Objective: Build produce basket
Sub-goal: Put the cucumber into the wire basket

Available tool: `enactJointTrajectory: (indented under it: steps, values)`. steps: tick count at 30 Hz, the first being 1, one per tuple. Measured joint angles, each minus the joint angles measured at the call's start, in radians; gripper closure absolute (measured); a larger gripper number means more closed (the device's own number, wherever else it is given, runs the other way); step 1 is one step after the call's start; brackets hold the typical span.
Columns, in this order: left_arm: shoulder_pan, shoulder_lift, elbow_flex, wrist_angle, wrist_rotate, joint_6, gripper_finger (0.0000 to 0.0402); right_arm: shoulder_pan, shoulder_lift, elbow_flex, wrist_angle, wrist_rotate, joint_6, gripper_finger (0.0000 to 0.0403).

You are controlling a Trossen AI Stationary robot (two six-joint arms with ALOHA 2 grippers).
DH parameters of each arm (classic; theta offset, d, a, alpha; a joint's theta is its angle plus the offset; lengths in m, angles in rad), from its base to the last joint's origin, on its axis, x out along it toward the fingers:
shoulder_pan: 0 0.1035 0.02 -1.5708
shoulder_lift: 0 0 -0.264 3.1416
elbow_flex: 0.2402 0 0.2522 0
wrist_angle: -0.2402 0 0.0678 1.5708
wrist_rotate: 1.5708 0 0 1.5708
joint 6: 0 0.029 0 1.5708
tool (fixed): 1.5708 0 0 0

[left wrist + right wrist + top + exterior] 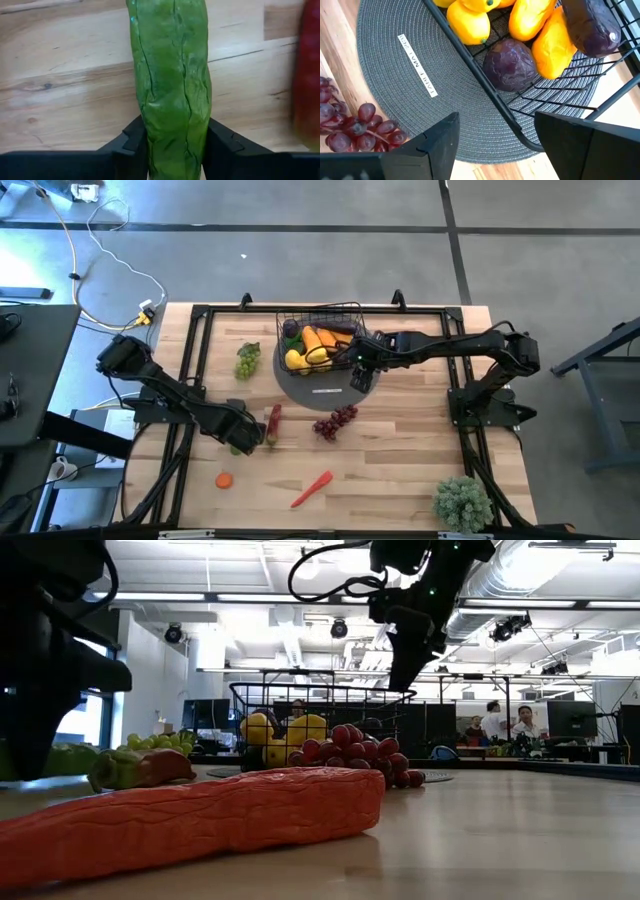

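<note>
The left gripper (175, 150) is clamping its fingers on a green cucumber (172, 85), low over the table's left-front area; the cucumber's long axis is running straight forward out of the jaws. The basket (320, 330) is sitting on the grey mat (325, 385) toward the far edge, right of this gripper. The right gripper (495, 140) is hovering by the basket's near-right rim, fingers spread wide and empty. The cucumber's rear end is sticking out past the fingers on the near side.

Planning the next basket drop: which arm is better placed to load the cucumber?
Left. Its hand is shut on the cucumber. The right hand hangs open and empty by the basket.
</note>
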Motion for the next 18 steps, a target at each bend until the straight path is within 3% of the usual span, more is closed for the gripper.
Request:
enactJointTrajectory:
  steps: [4,18]
  values:
    - [0.007,-0.041,0.000,-0.016,-0.023,0.009,0.0282,0.000,0.000,0.000,0.026,0.001,0.014,0.0164]
    - [0.086,-0.281,0.002,-0.020,-0.265,0.134,0.0282,-0.008,0.000,0.000,0.135,0.007,0.074,0.0164]
